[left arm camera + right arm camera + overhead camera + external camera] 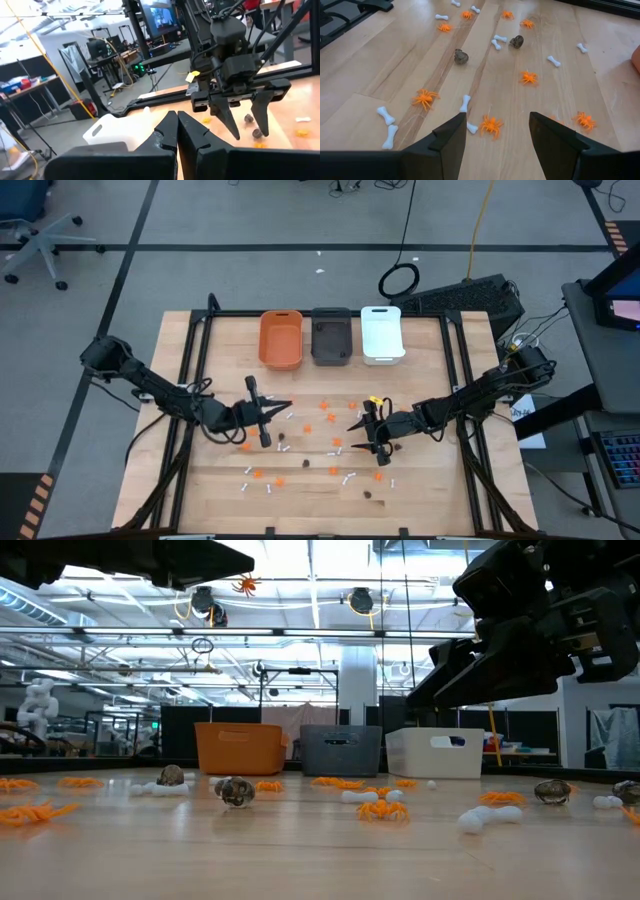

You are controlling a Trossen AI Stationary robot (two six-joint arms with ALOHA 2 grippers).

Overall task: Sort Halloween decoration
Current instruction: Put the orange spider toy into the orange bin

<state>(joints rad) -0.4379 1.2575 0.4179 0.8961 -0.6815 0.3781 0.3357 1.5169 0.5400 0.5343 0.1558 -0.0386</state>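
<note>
The right gripper (pixel 496 131) hangs half open over tiny spiders (pixel 490 125), bones (pixel 465 103) and dark lumps (pixel 461 56) spread across the table's middle, the left gripper (pixel 177 132) is shut and holding a spider, and these probably light, springy toys need a gentle middle pinch.

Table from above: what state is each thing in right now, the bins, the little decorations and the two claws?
Orange bin: upright, looks empty.
Dark grey bin: upright, contents unclear.
White bin: upright, looks empty.
Halloween decoration: orange spiders, white bones and dark lumps loose on the table, unsorted.
Left gripper: shut, holding an orange spider.
Right gripper: open, empty, above a spider.
</note>
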